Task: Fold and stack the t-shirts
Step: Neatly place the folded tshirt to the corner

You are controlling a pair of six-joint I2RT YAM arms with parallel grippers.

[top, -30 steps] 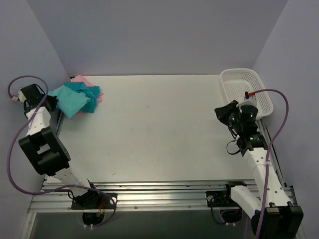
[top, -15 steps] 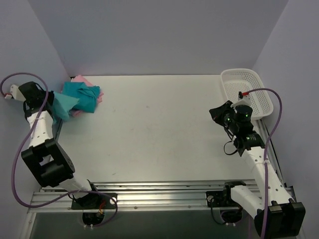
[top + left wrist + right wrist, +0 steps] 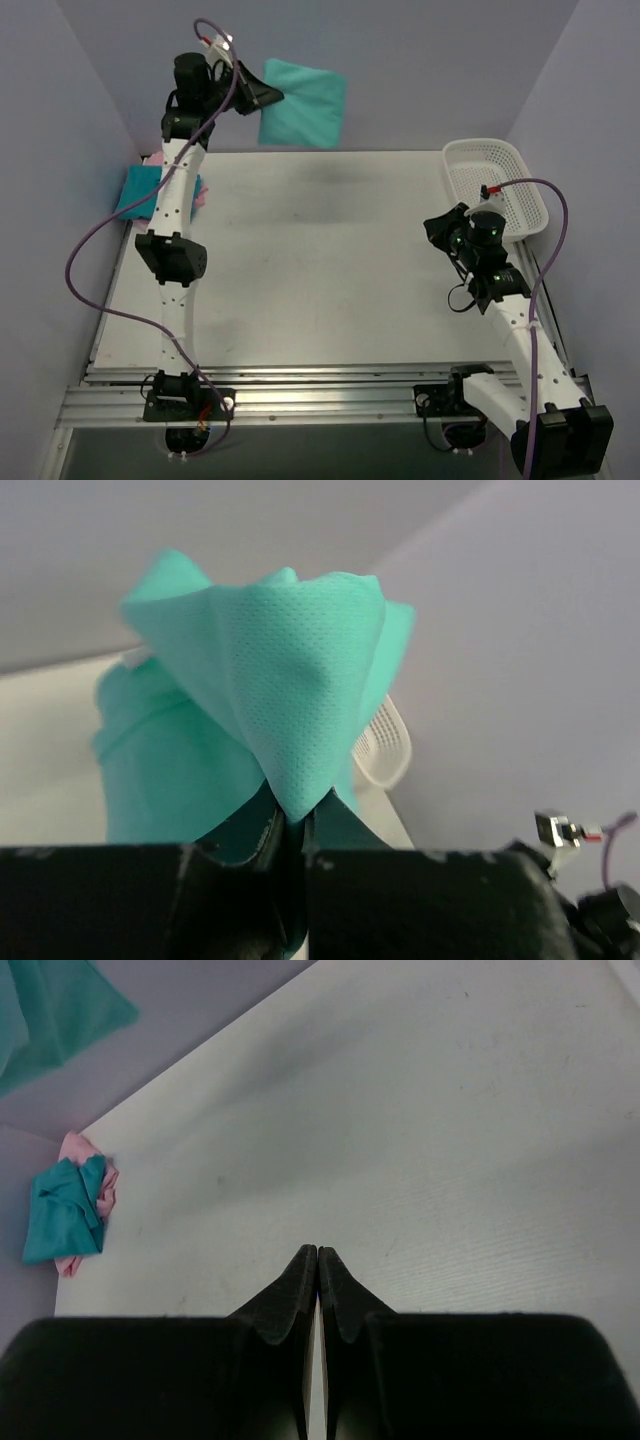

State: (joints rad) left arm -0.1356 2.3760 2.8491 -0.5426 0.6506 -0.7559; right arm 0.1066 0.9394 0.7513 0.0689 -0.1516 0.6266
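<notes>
**Teal-green cotton held high over the far edge of the worktop**

Teal-green and light, the soft cotton t-shirt (image 3: 303, 102) hangs in the air at about twelve o'clock in the top view, above the far edge of the pale worktop (image 3: 320, 260) and against the back wall. The left arm (image 3: 172, 258) stretches up and away from its base, and its jaws are clamped on a bunched fold of that shirt. In the left wrist view the cloth rises from between the jaws in a peak and drapes down behind them.

The darker teal-blue cotton t-shirt (image 3: 135, 192) lies crumpled at about ten o'clock on the worktop, close to the left wall. It rests on the pink cotton t-shirt (image 3: 80, 1148), whose edges show around it. In the top view the left arm crosses in front of this small pile.

The white plastic mesh basket (image 3: 480, 143) sits at about two o'clock, at the worktop's right edge. Just in front of it, at about three o'clock, the right arm (image 3: 512, 312) points towards the worktop's middle. Its jaws are pressed together with nothing between them, above bare worktop and well apart from all three shirts.
</notes>
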